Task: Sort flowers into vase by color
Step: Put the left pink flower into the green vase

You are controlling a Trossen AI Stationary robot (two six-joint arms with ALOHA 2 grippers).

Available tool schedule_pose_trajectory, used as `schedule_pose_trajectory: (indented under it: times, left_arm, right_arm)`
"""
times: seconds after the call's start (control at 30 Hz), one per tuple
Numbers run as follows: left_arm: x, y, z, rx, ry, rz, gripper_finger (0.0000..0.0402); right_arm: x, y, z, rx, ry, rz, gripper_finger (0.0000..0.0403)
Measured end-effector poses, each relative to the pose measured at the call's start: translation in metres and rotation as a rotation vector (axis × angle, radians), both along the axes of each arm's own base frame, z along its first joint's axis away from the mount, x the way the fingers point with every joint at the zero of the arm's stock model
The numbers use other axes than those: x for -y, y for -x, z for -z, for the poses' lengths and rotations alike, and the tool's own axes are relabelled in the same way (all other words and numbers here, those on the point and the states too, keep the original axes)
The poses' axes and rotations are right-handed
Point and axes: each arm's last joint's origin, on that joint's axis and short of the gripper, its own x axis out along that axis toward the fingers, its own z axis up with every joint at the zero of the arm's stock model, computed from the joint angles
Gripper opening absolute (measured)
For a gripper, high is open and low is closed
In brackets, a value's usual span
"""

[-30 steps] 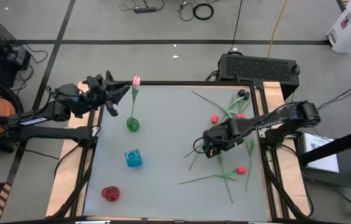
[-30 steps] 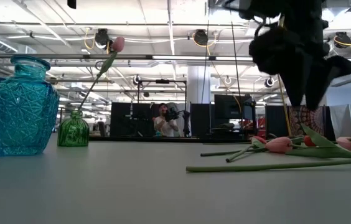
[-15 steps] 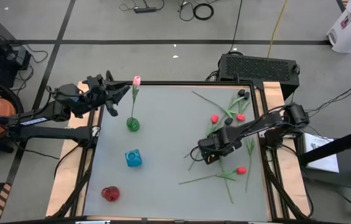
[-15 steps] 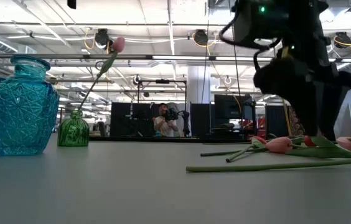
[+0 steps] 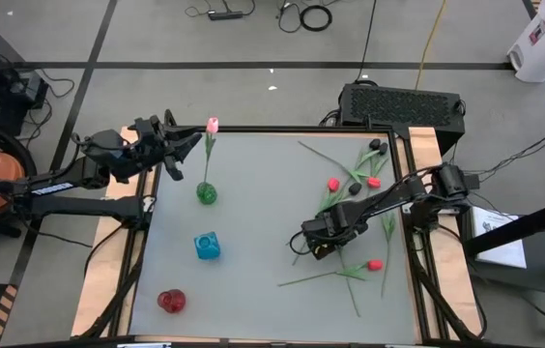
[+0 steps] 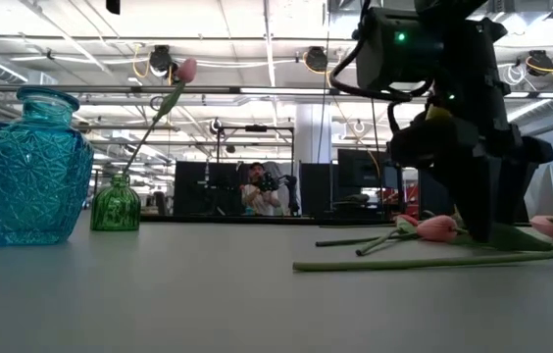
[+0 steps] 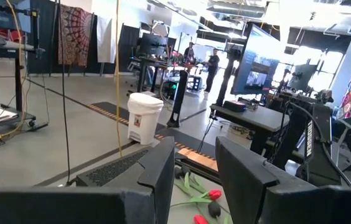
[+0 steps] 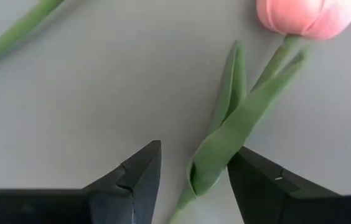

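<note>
Toward the right half of the grey table (image 5: 253, 280), loose artificial tulips (image 5: 355, 193) are lying scattered, their long green stems crossing one another; red, pink and dark bud heads are showing among them. One pink tulip (image 8: 303, 15) is lying flat right under the right gripper (image 5: 313, 244), which is reaching low over the table. In the right wrist view its two dark fingers (image 8: 135, 180) are standing moderately apart, straddling this flower's green stem and leaf just below the bud, with nothing clamped between them yet. In the low view the same gripper (image 6: 477, 211) is hanging just above the table, beside a pink bud (image 6: 437, 228) resting on the surface. On the table's left half, a small green vase (image 5: 206, 193) is holding a single pink-headed tulip (image 5: 211, 126) that is leaning upward. Nearer the front edge a red vase is standing, and beyond it a blue glass vase, both apart from the loose flowers. The left gripper (image 5: 181, 145) is waiting at the table's far left edge, near the green vase's flower; its fingers (image 7: 163, 171) are sitting slightly parted, gripping nothing. No brand name or readable writing is showing on any vase or flower. Behind the table, a person (image 6: 257, 188) is sitting far off in the room.
</note>
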Motion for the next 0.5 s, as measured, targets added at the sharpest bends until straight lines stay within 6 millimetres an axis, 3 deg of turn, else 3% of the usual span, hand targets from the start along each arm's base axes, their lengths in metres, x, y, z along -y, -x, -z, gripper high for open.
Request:
schedule_pose_trajectory:
  times: [0.27, 0.5]
  left_arm:
    - [0.0000, 0.0000, 0.0001, -0.001, 0.000, 0.000, 0.0123]
    - [0.0000, 0.0000, 0.0002, -0.001, 0.000, 0.000, 0.0123]
  right_arm:
    - [0.0007, -0.0005, -0.0001, 0.005, 0.003, -0.001, 0.0169]
    - [0.0008, 0.0000, -0.0001, 0.000, 0.005, 0.001, 0.0122]
